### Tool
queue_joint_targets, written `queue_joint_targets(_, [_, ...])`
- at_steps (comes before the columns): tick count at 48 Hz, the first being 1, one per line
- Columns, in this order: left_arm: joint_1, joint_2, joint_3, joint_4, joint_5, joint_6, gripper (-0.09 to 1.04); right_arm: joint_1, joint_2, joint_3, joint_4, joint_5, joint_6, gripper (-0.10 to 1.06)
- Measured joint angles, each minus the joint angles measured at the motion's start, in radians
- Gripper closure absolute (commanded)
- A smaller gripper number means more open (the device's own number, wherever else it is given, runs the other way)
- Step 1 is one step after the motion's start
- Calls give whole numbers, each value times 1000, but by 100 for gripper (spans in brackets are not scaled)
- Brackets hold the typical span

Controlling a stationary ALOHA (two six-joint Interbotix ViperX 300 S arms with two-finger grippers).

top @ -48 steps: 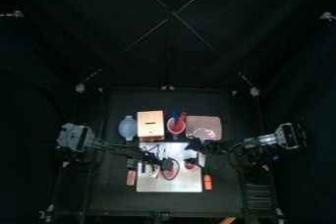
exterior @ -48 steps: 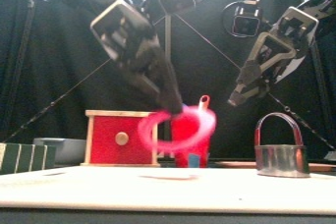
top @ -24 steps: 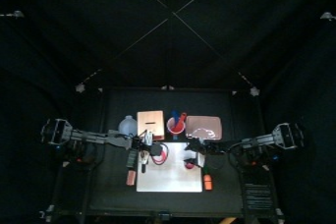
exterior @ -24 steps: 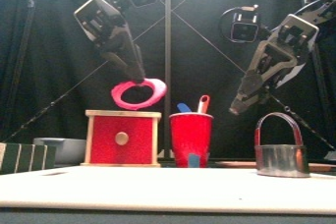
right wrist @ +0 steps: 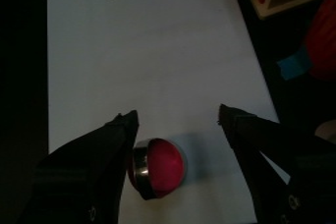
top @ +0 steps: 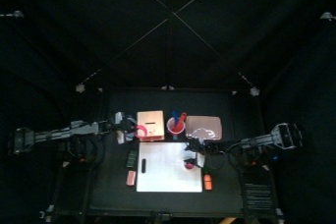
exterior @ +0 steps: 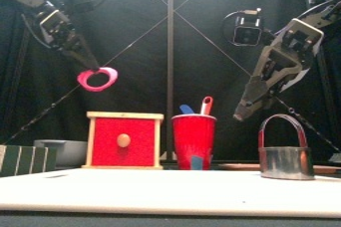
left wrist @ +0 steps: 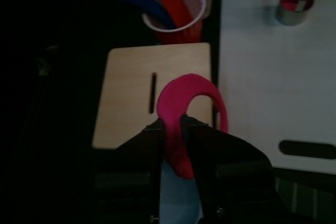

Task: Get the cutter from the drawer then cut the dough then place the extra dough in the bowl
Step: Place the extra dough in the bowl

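Two of three steps look done: cutter [exterior: 282,151] sits out on the board [right wrist: 144,61] with a red dough disc [right wrist: 161,165] inside it, and the drawer [exterior: 123,141] is shut. Left gripper [exterior: 84,66] is clamped on the pink dough ring [exterior: 96,78], high in the air left of the drawer, on the bowl [exterior: 56,148] side; can't tell if it's squarely over it. Right gripper [right wrist: 176,116] hovers over the cutter, jaws spread, empty. Left to do: drop ring in bowl.
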Motion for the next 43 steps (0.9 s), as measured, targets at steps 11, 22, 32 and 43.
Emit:
queue_joint_targets(11, [91, -5, 104, -31, -52, 0, 35, -3, 26, -26, -14, -2, -3, 0])
queue_joint_targets(22, [115, 141, 156, -34, -218, 2, 34, -17, 26, -52, -51, -2, -5, 0])
queue_joint_targets(32, [120, 222, 175, -32, -222, 3, 32, -21, 28, -52, -54, -2, -3, 0])
queue_joint_targets(43, [120, 235, 181, -32, -201, 3, 32, -21, 29, -52, -52, -2, -3, 0])
